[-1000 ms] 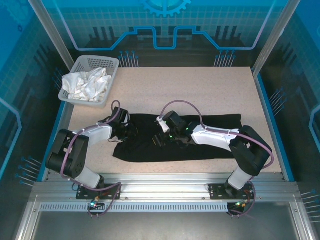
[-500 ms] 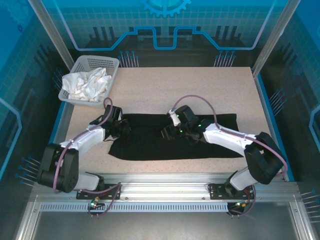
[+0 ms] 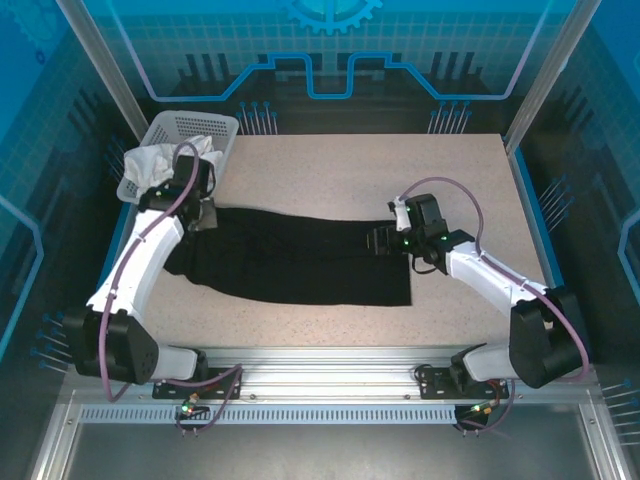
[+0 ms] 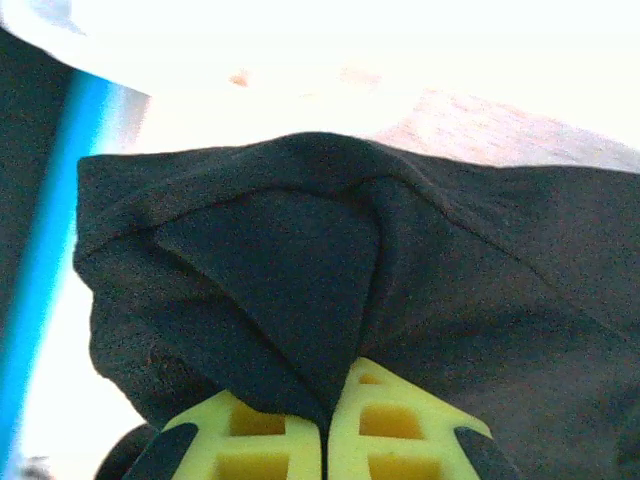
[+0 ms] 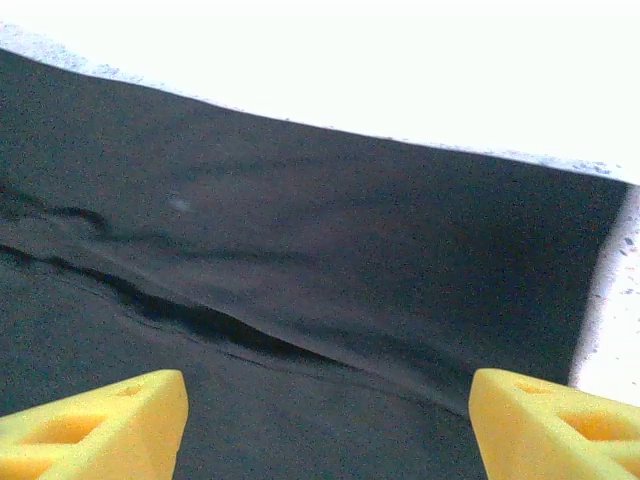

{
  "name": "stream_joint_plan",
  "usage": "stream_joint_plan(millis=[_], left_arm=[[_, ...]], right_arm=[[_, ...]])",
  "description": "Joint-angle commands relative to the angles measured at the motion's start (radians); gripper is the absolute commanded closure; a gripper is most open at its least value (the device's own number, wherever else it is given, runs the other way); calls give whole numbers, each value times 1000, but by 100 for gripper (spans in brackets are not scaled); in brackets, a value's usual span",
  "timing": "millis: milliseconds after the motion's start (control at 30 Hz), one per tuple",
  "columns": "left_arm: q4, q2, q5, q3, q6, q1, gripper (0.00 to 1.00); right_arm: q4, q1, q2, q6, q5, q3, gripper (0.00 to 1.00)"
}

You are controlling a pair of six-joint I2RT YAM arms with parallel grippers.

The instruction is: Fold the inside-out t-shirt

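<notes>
The inside-out t-shirt point(image 3: 300, 260) lies as a long black band across the table, no print showing. At its far-left end my left gripper point(image 3: 205, 215) is shut on a pinched fold of the black cloth point(image 4: 280, 260), the yellow fingers point(image 4: 395, 425) pressed together with the cloth between them. My right gripper point(image 3: 385, 240) hovers at the shirt's right end and stands open. Its yellow fingertips point(image 5: 110, 420) are wide apart over flat black fabric point(image 5: 300, 230), with nothing between them. The shirt's right edge lies just beyond it on the table.
A white basket point(image 3: 215, 125) holding a white crumpled cloth point(image 3: 150, 165) stands at the back left, right beside my left gripper and arm. Bare speckled tabletop point(image 3: 380, 170) lies behind and to the right of the shirt. A blue rail point(image 4: 40, 260) borders the table's left edge.
My left gripper, shut on the cloth, has pulled the shirt's end back and left toward the basket. My right gripper has opened and drawn back to the right, and the shirt now lies further left.
</notes>
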Motion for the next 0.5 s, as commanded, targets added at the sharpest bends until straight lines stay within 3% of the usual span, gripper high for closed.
stream_joint_plan(millis=[0,100,233,467], left_arm=[[-129,40,-221,106,178,11,100],[-114,70,-210,153,228,11,100],[-132,127,-180,206,223,5,100],[-206,174,-80,237,76,-125,100]], right_arm=[[-27,-7,40,35,-41,8,26],[8,20,154,55,-164,43,31],[9,73,316,75,-211,135,37],[10,50,294,69,-190,120,37]])
